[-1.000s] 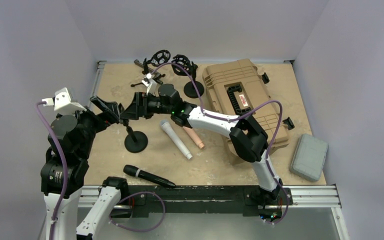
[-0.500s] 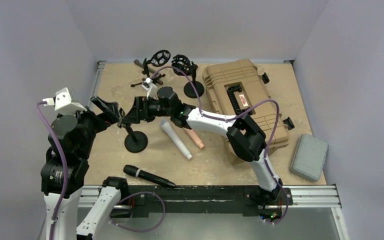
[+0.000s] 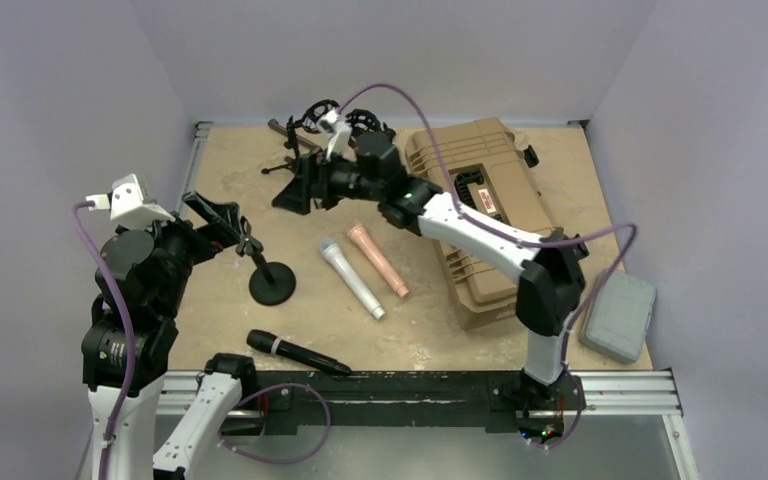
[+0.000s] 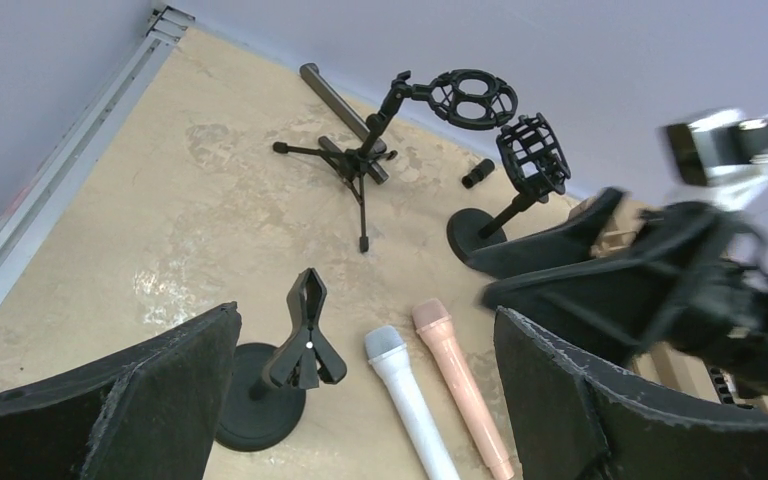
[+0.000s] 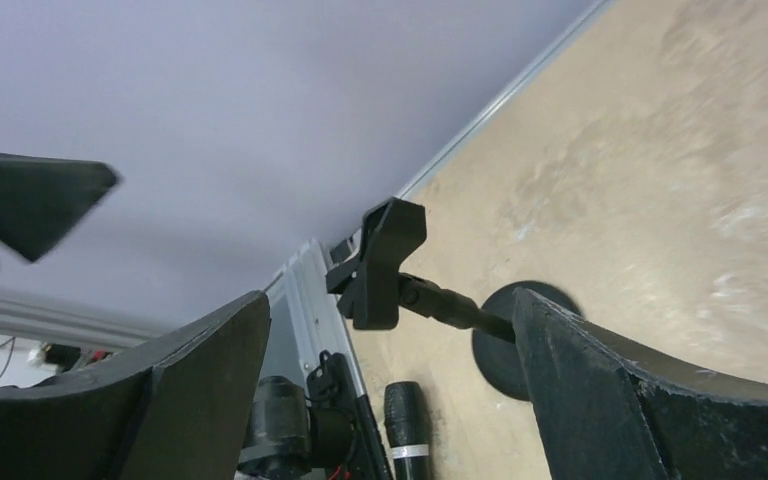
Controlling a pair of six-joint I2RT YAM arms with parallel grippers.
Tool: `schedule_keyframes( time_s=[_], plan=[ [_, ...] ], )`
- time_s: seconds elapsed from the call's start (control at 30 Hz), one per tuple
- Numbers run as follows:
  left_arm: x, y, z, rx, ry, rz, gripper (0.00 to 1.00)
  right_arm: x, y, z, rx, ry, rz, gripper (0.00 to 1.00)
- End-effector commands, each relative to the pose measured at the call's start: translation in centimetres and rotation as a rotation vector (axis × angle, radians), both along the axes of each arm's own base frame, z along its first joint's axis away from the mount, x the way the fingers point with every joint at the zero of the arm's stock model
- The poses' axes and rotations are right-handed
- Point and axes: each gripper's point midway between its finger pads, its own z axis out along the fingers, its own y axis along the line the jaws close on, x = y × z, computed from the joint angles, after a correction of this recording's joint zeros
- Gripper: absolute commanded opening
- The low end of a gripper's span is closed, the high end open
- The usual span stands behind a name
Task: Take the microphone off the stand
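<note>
**Both grippers spread wide and empty; stand clip vacant.**
Between the left gripper [image 4: 365,312] fingers stands the stand [image 4: 260,412], its clip [image 4: 305,345] holding nothing. The pink mic [image 4: 460,385] lies flat nearby (beside a white mic [image 4: 412,405]), well clear of the right gripper [image 5: 390,298]. Likely rigid, smooth and head-heavy, so grip mid-barrel.

White microphone [image 3: 353,280], peach microphone [image 3: 380,262], black stand [image 3: 272,283] — tan case [image 3: 460,150], grey box [image 3: 618,313]

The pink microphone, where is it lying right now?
In the overhead view, the pink microphone lies flat on the table beside the white microphone, between the black clip stand on its left and the tan case on its right.
</note>
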Motion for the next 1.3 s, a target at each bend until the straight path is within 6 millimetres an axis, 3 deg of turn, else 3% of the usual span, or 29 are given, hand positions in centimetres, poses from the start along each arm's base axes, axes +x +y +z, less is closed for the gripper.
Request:
schedule_keyframes(
  time_s=[0.0,0.1,0.23,0.27,0.47,0.63,0.77,0.9,1.1,1.2,1.27],
  plan=[
    [0.2,-0.3,1.6,0.0,-0.067,-0.019,0.95,2.4,-7.2,5.9,0.034,-0.172,-0.139,0.89],
    [0.1,0.0,2.4,0.032,-0.096,-0.016,0.96,4.4,-12.8,7.0,-0.018,-0.246,-0.29,0.89],
    [-0.2,0.4,3.7,0.062,-0.137,-0.005,0.96,4.7,-19.8,9.2,-0.118,-0.39,-0.512,0.91],
    [-0.3,0.5,3.9,0.067,-0.146,-0.002,0.96,4.1,-22.0,10.8,-0.124,-0.447,-0.575,0.93],
    [-1.0,1.2,5.5,0.077,-0.219,0.029,0.96,0.9,-32.9,15.6,-0.094,-0.581,-0.951,0.97],
    [-2.0,1.7,6.9,0.073,-0.305,0.055,0.96,-2.3,-38.9,18.0,0.005,-0.625,-1.139,0.99],
    [-2.7,2.2,7.7,0.083,-0.339,0.077,0.96,-3.5,-42.0,18.4,0.013,-0.615,-1.256,0.99],
    [-3.5,2.8,8.1,0.094,-0.373,0.103,0.96,-3.9,-43.2,18.7,0.015,-0.601,-1.303,0.99],
    [-3.1,2.9,8.5,0.107,-0.405,0.109,0.97,-4.3,-43.5,19.1,0.025,-0.588,-1.303,0.99],
    [-2.7,2.6,8.6,0.11,-0.407,0.097,0.96,-4.5,-42.7,19.3,-0.001,-0.636,-1.241,0.99],
    [-2.3,2.5,8.5,0.108,-0.412,0.091,0.96,-4.2,-42.8,18.6,-0.032,-0.602,-1.257,0.99]
  ],
)
